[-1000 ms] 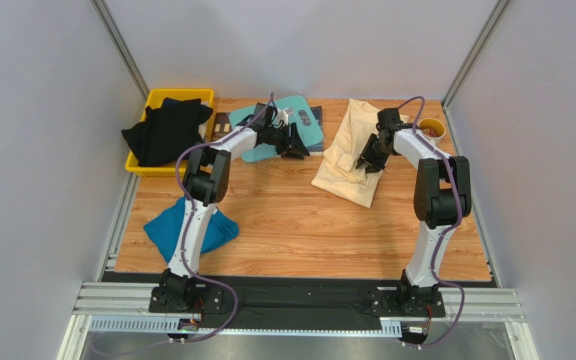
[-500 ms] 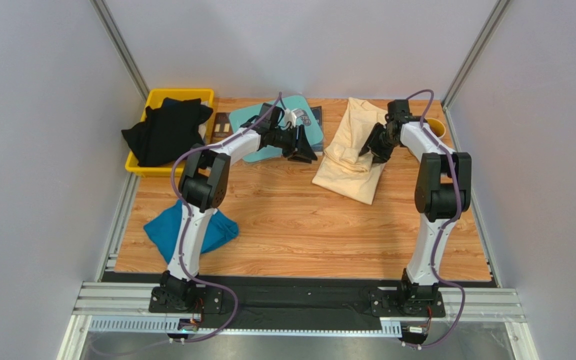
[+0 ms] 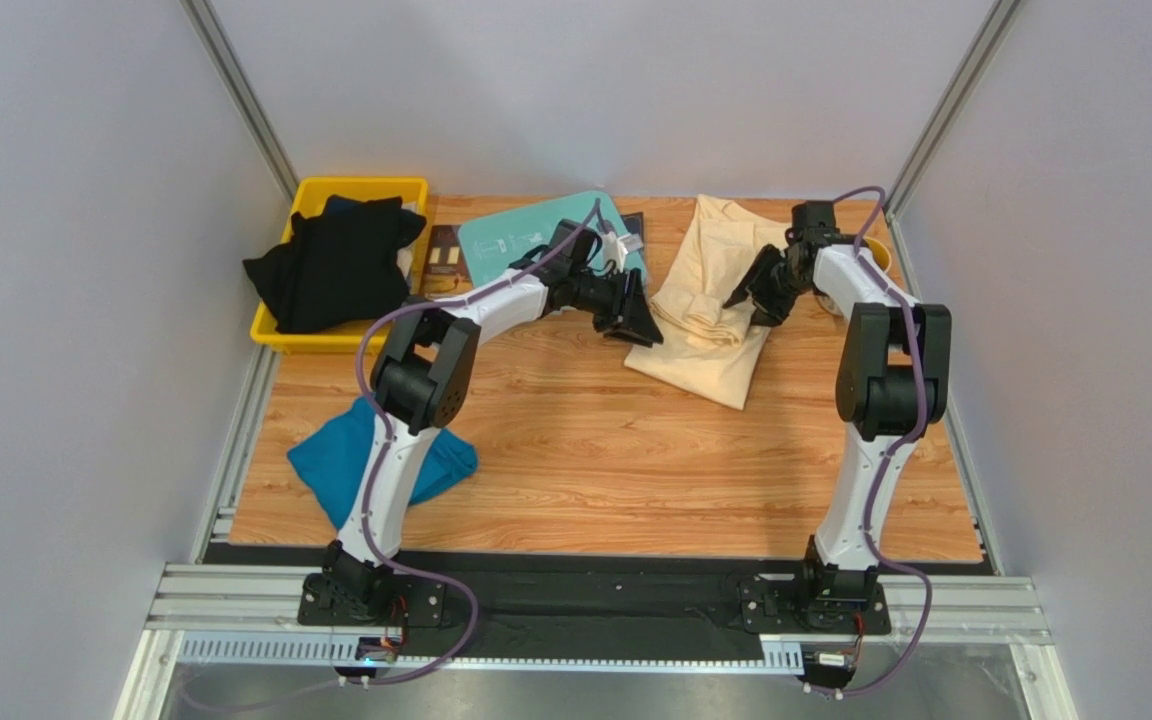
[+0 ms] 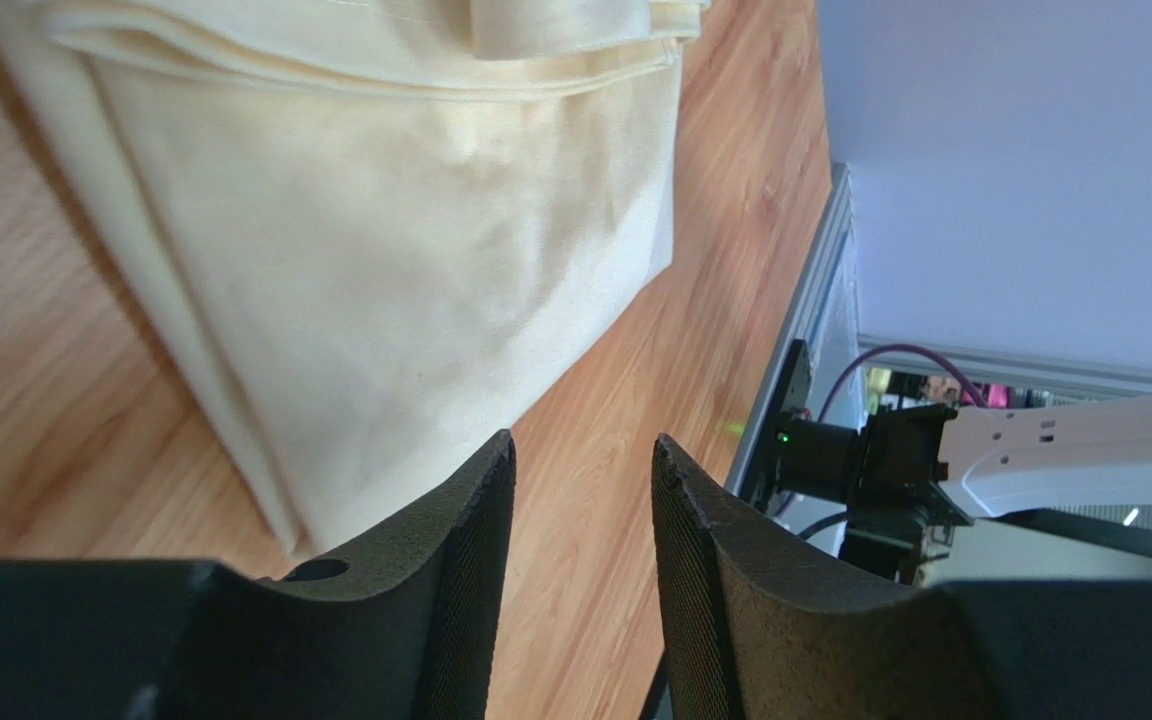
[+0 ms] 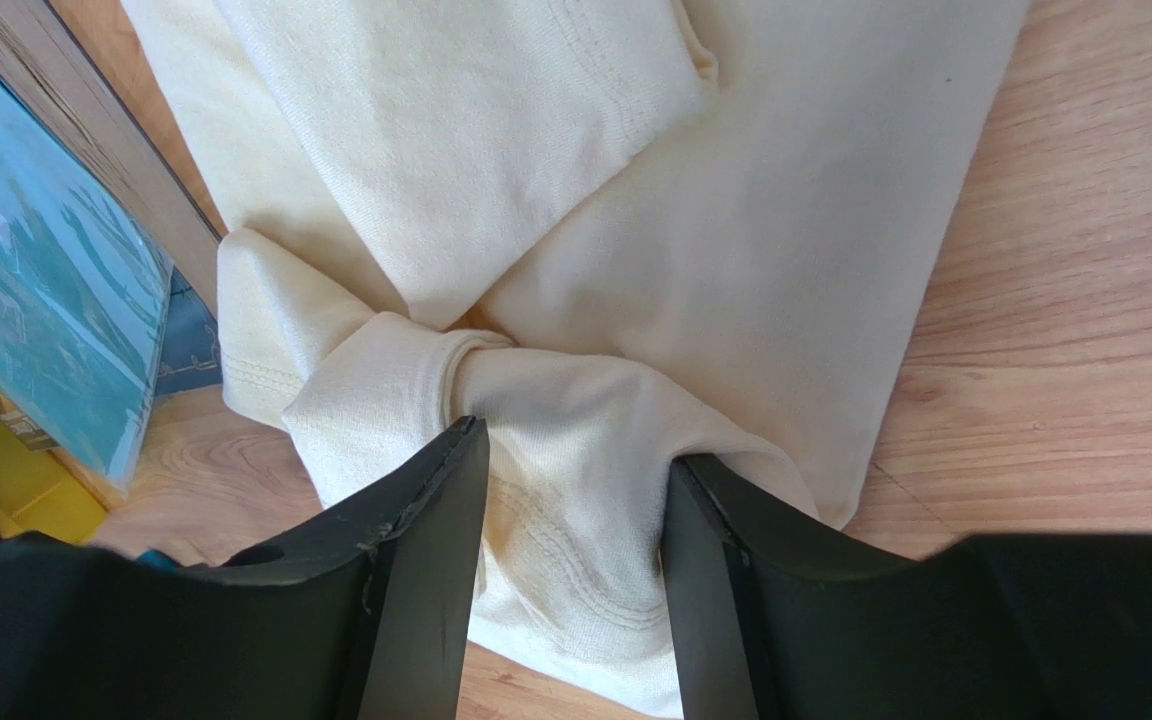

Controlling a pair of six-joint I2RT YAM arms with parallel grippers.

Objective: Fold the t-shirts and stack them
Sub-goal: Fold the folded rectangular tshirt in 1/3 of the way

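Note:
The pale cream-yellow t-shirt [image 3: 702, 323] lies rumpled at the back right of the table. My right gripper [image 3: 752, 296] is on its right side, part open around a bunched fold of it [image 5: 575, 450] that fills the gap between the jaws. My left gripper [image 3: 636, 308] hovers at the shirt's left edge, open and empty [image 4: 582, 450], with bare wood between the jaws and the cream cloth [image 4: 387, 255] just ahead. A teal-blue t-shirt [image 3: 330, 450] lies crumpled at the front left. Black t-shirts [image 3: 330, 263] spill over a yellow bin [image 3: 312, 195].
A rigid teal board [image 3: 537, 233] lies at the back middle, also seen in the right wrist view [image 5: 26, 300]. A yellow-rimmed bowl [image 3: 880, 252] sits at the back right behind my right arm. Grey walls close in both sides.
My right gripper moved back and to the right with the cream cloth, bunching the shirt. My left gripper swung right from over the teal board to the shirt's left edge.

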